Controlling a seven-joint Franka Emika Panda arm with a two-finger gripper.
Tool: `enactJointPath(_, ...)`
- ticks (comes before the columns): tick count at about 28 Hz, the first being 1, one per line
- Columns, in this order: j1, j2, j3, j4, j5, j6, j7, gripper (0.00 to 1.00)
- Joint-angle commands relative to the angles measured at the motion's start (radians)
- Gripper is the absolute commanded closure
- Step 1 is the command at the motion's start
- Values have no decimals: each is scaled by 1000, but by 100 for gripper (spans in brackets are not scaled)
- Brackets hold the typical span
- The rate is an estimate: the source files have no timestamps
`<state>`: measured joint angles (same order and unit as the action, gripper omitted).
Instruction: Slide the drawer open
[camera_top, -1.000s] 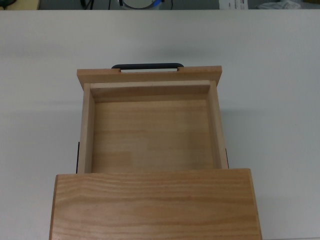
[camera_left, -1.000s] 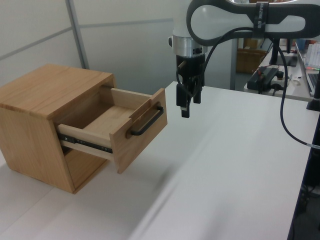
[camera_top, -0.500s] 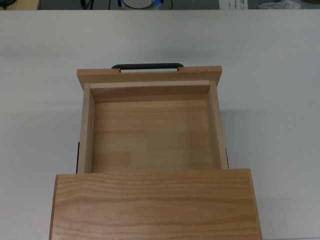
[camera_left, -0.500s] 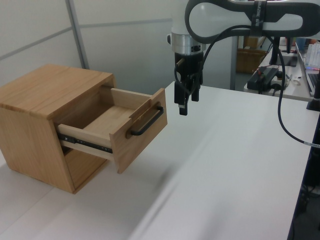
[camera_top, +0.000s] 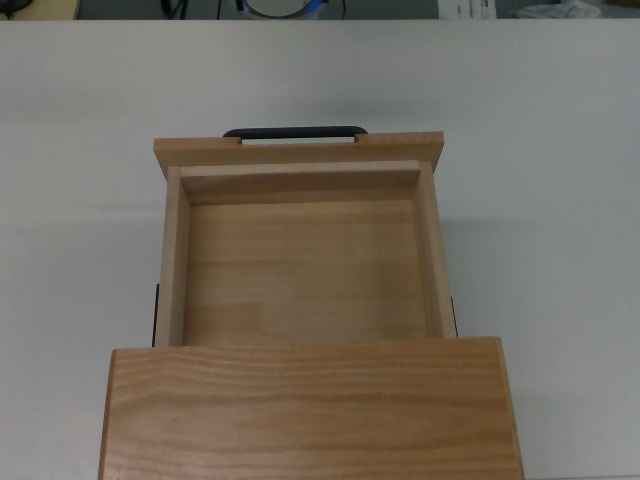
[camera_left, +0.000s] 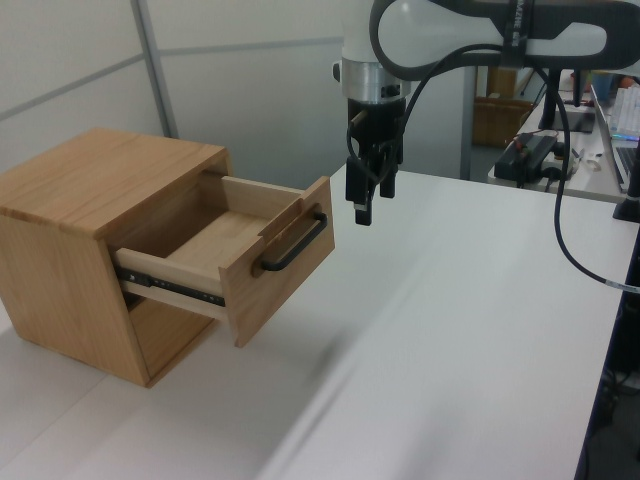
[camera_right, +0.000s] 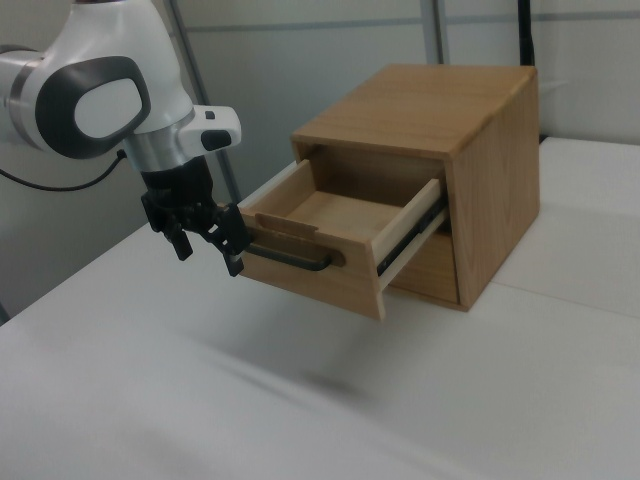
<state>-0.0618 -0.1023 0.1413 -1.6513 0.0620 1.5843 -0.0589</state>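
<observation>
On the white table (camera_left: 450, 330) you have the cabinet (camera_left: 70, 215) with its drawer (camera_left: 235, 255) pulled well out, riding on black side rails (camera_left: 170, 288). From the top view the drawer (camera_top: 300, 260) shows as an empty square tray, its wide front panel toward the top view's top edge and the black handle (camera_top: 295, 131) just beyond it. The cabinet top (camera_top: 310, 410) covers only the drawer's rear strip in that view.

Now look at your gripper (camera_left: 369, 200): it hangs in the air to the left view's right of the drawer front, clear of the handle (camera_left: 293, 245) and above the table. Its fingers point down with a wide gap between them, and they hold nothing.

In the right view the gripper (camera_right: 207, 250) sits at the right view's left of the drawer (camera_right: 330, 235), level with the handle (camera_right: 290, 258) and close beside its near end; whether it touches there you cannot tell from that angle. The arm (camera_right: 95, 90) rises behind it toward the right view's upper left. The gripper does not appear in the top view.
</observation>
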Motion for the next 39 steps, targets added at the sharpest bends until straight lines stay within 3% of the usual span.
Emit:
enactJointPath(1, 2, 18, -9, 48, 30, -37, -13, 0)
enactJointPath(16, -1, 35, -15, 59, 30, -30, -55, 0)
enactJointPath(27, -3, 61, -45, 62, 25, -24, -62, 0)
enactJointPath(31, -16, 82, -46, 108, 30, -26, -62, 0)
enactJointPath(39, -18, 101, -48, 128, 22, -24, -62, 0)
